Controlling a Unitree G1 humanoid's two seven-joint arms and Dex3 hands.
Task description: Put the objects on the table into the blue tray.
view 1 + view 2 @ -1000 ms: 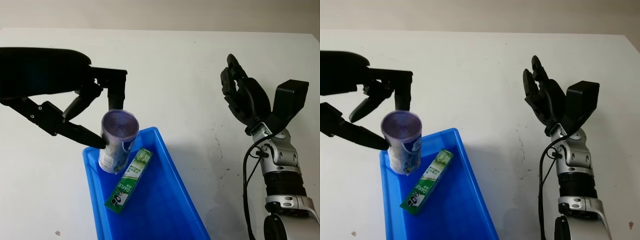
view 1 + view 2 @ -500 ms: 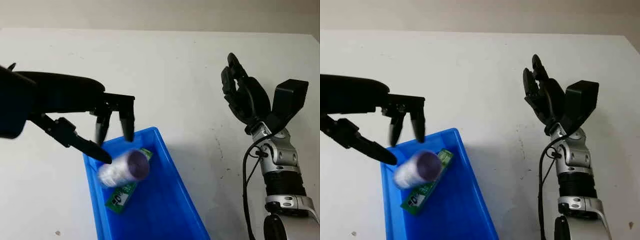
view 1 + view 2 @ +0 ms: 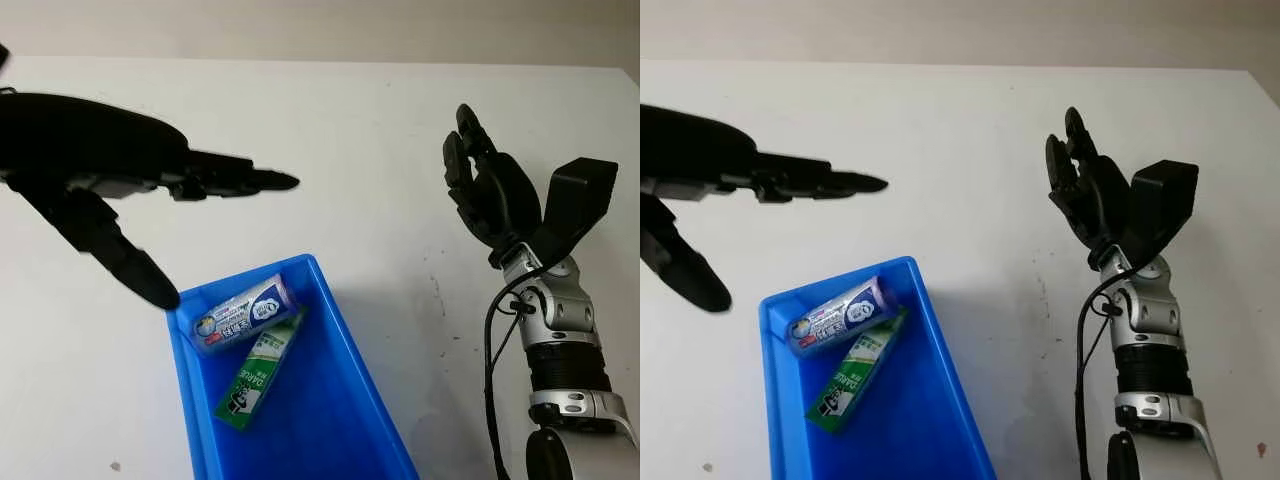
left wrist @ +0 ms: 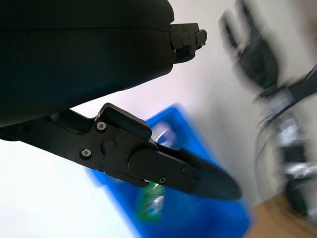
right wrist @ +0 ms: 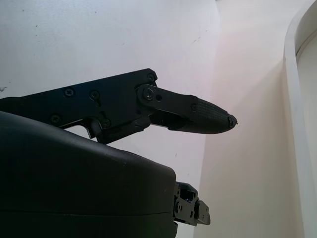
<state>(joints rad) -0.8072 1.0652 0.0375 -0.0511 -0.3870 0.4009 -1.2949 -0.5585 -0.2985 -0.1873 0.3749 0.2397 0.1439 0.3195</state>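
head stereo pair looks down on the table (image 3: 350, 130); wrist cameras hug each hand.

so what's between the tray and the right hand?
Bare white table, seen in both eye views. The tray holds a tube and a green box; the right hand is open, raised off to the side.

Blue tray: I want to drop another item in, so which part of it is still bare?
The near half of the blue tray is bare floor, bordered by its right wall and the green box. The far end is crowded: the can lies across it, touching the green box.
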